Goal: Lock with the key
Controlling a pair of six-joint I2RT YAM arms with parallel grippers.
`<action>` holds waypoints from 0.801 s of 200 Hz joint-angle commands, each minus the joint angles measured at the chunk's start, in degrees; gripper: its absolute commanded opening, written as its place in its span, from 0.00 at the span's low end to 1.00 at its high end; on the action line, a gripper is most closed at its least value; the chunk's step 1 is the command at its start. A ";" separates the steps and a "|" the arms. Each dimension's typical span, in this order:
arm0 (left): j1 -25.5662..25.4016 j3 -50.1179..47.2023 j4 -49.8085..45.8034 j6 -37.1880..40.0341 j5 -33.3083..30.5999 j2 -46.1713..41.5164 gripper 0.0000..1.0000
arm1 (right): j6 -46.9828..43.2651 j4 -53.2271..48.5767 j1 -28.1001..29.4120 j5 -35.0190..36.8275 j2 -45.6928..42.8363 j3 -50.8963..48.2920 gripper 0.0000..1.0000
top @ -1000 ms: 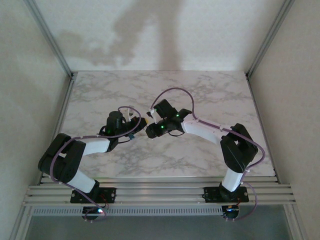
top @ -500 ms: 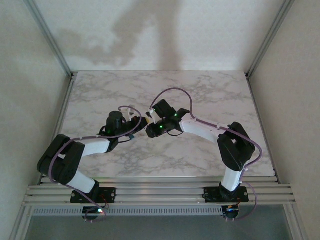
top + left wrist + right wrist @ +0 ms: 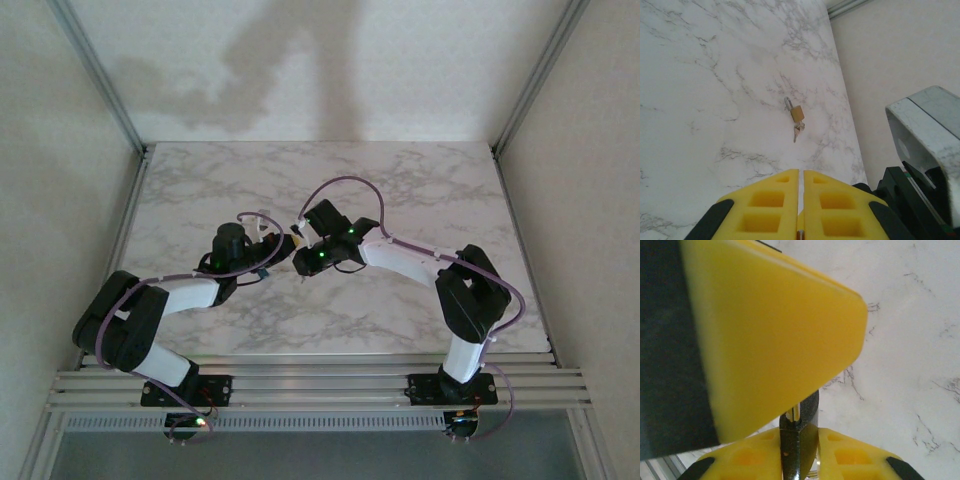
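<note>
While the brass padlock [image 3: 797, 113], key [image 3: 797, 131] at its base, lies on the desk [image 3: 715, 75] ahead of the left gripper [image 3: 801, 175], those jaws sit nearly shut. The right gripper [image 3: 799, 442] pinches a dark metal piece [image 3: 800, 415] in its jaws. Padlock looks light, rigid, slick, so take its body.

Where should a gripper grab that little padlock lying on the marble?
Pinch the padlock across its brass body's side edges, from above: it lies flat, shackle at one end, keys at the other, leaving the sides free.
</note>
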 commanded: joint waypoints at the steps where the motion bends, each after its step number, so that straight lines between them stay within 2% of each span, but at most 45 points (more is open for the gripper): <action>1: -0.92 -0.53 4.25 0.60 3.20 -1.75 0.00 | -0.38 -0.48 0.17 0.43 -3.16 -0.98 0.18; 51: -1.33 -1.36 8.72 -0.31 6.94 -1.83 0.00 | -0.91 0.77 0.19 -0.71 -6.78 -5.08 0.11; 84: -2.21 -1.96 12.29 -0.72 9.69 -2.11 0.00 | -1.33 2.39 0.20 -3.74 -10.67 -8.71 0.00; 160: -4.16 -2.77 16.13 0.06 13.10 -3.09 0.00 | -2.91 4.94 0.19 -14.36 -19.93 -16.41 0.00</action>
